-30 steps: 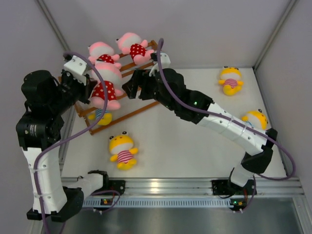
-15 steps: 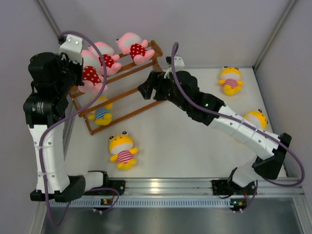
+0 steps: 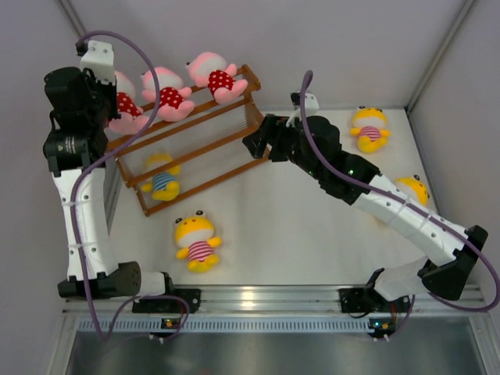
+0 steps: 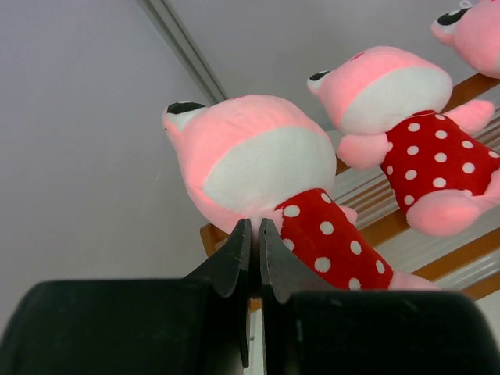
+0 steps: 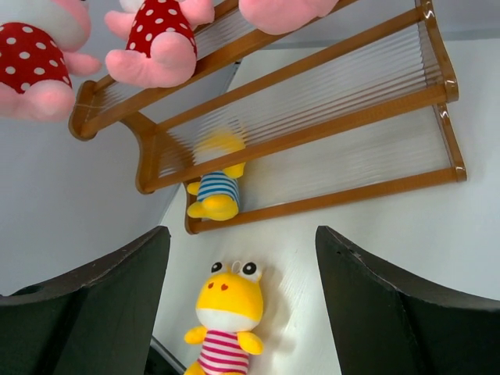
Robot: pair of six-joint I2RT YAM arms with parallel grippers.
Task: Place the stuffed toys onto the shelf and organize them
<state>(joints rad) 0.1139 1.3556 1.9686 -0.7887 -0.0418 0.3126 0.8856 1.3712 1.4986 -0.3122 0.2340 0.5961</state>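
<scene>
The left gripper [image 4: 251,234] is found closed at the neck of the end pink toy [image 4: 258,160], apparently pinching a fold of plush, on the top tier of the shelf [image 5: 312,131]. The right gripper [image 5: 241,234] is spread wide and empty. Yellow toys, the nearest a pink-striped yellow toy [image 3: 198,242], lie on the table [image 3: 312,234]. The toys are judged light, soft and compressible. A hold across the narrow neck or torso is advised.

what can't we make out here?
- Top view: left arm covers part of the leftmost pink toy.
- Left wrist: fingers hide that toy's underside, so its seat on the shelf is unseen.
- Right wrist: blue-striped toy's face blurred; pink toys cut by top edge.
- Top view: right arm hides part of far-right yellow toy.
</scene>
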